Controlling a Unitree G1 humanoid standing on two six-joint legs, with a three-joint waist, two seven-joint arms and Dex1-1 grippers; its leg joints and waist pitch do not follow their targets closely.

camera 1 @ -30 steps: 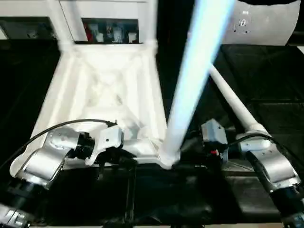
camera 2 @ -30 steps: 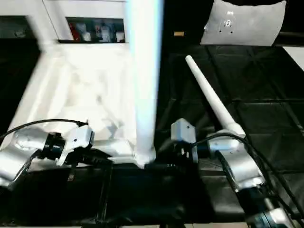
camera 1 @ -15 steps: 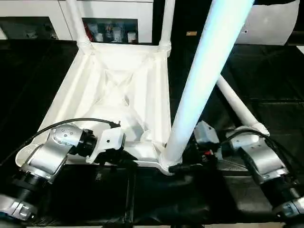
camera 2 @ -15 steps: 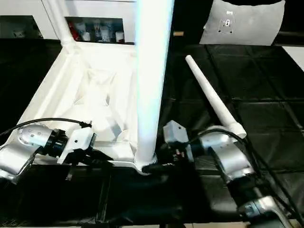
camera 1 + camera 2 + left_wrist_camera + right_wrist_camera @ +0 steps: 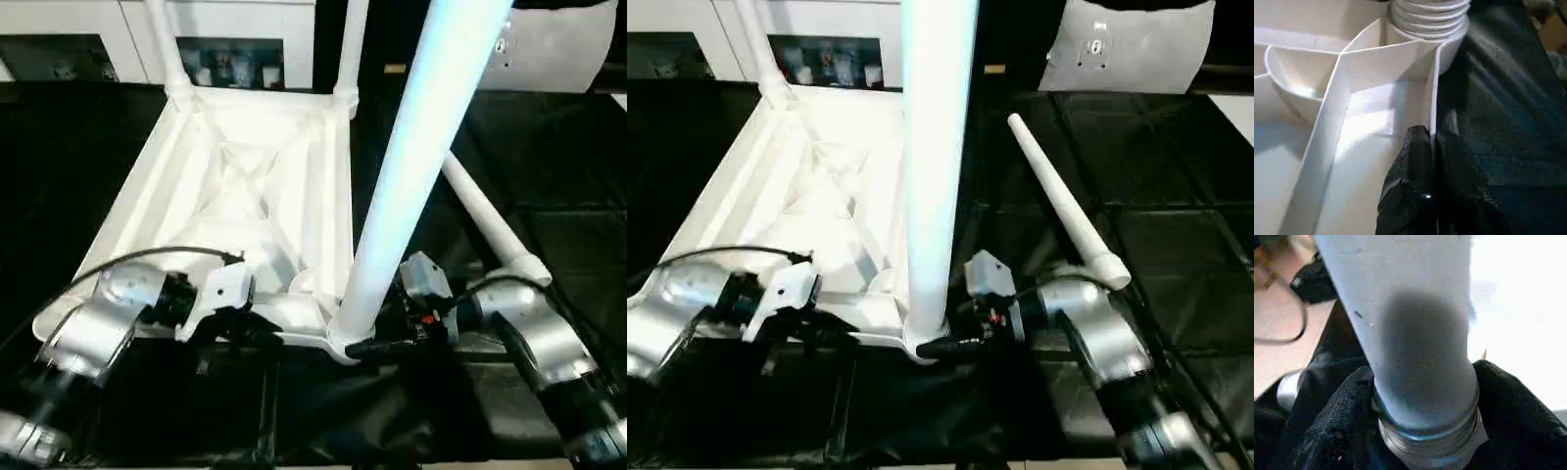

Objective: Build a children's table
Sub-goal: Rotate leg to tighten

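At the near corner the third leg is squeezed low down by the right gripper while the upturned table top's rim is pinched by the left gripper; probably more twisting is needed, then the loose leg farther back.

My left arm reaches in from the lower left, silver forearm angled inward, wrist bent toward centre. Left gripper: both black fingers pressed together on a thin white rim wall of the table top, one finger on each face.

My right arm comes in from the lower right, forearm slanting up and inward. Right gripper: fingers wrapped on either side of the base of the upright leg, clamped just above its threaded collar.
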